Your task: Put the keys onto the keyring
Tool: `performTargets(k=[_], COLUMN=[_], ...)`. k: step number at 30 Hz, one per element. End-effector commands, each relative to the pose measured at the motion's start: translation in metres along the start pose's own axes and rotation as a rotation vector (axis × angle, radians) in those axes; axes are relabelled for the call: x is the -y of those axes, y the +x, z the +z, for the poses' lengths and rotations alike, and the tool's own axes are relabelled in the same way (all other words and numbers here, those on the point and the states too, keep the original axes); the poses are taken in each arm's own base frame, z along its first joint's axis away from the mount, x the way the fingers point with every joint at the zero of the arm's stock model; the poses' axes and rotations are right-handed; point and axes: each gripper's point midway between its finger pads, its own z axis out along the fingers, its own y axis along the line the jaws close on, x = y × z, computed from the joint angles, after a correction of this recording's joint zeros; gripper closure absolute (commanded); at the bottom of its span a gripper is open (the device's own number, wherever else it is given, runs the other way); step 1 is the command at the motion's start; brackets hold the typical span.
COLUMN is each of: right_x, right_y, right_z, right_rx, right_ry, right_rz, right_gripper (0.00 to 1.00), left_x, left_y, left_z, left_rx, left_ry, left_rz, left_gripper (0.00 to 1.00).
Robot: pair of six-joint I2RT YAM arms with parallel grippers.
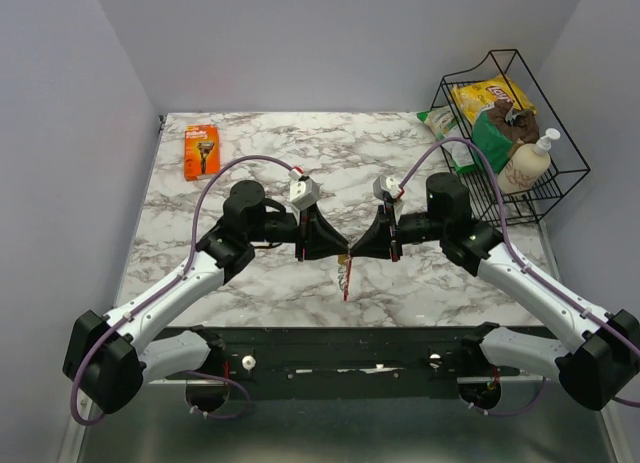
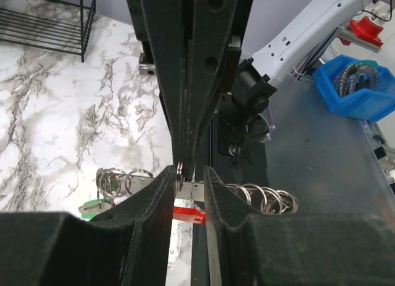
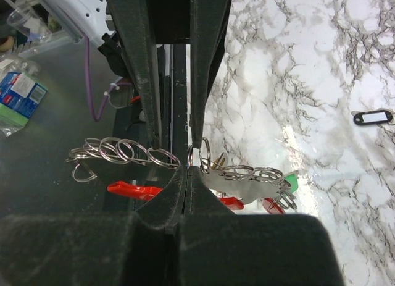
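Top external: arms (image 1: 185, 278) tip to tip, right jaws tight on keys (image 1: 346, 276), left jaws slightly apart.

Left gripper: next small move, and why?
Probably close the left gripper down on the small silver split ring between its jaws: a gap shows there and a firm pinch isn't evident. The right gripper is shut on the bunch of silvery metal keys with the red tag, holding it steady.

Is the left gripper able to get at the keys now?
Probably yes: the shut right gripper holds the keys, and the left gripper straddles part of them, with nothing in the way.
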Motion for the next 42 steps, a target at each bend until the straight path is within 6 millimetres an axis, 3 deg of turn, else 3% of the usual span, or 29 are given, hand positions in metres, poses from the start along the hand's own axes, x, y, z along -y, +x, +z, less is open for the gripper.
performTargets(k=[1,5,11,19,23,29,31,32,34,35,42], right_x=[-0.012,-0.012,-0.011,-0.006,-0.004,0.003,0.012,0.011,0.017,0.019,0.04], right_y=[-0.017,-0.017,-0.015,-0.015,-0.017,-0.023,-0.026,-0.031,-0.032,-0.036,-0.052], right_z=[-0.004,-0.004,-0.003,-0.001,0.0,-0.004,-0.008,-0.012,-0.017,-0.019,-0.049], right_rx=[0.032,0.032,0.027,0.023,0.024,0.039,0.05,0.069,0.087,0.104,0.205], right_ry=[-0.026,-0.026,-0.022,0.002,0.008,0.08,0.152,0.174,0.235,0.26,0.519], right_rz=[-0.053,-0.049,-0.044,-0.036,-0.033,-0.042,-0.052,-0.068,-0.08,-0.077,-0.049], right_gripper=[0.99,0.99,0.99,0.99,0.99,0.99,0.91,0.8,0.67,0.54,0.19], left_x=[-0.007,-0.011,-0.011,-0.004,-0.003,-0.008,-0.009,-0.012,-0.015,-0.017,-0.022], left_y=[0.002,0.002,0.003,0.005,0.009,0.012,0.01,0.008,0.006,0.003,-0.001], left_z=[0.002,0.002,0.003,0.006,0.008,0.011,0.011,0.011,0.011,0.011,0.006], left_rx=[-0.03,-0.025,-0.028,-0.037,-0.056,-0.064,-0.052,-0.041,-0.015,0.004,0.073], left_ry=[-0.016,-0.035,-0.023,0.023,0.026,0.009,-0.002,-0.018,-0.038,-0.058,-0.114], left_rz=[-0.02,-0.021,-0.02,-0.03,-0.04,-0.051,-0.043,-0.038,-0.026,-0.018,0.021], left_gripper=[0.66,0.66,0.77,0.82,1.0,1.0,1.0,1.0,1.0,1.0,1.0])
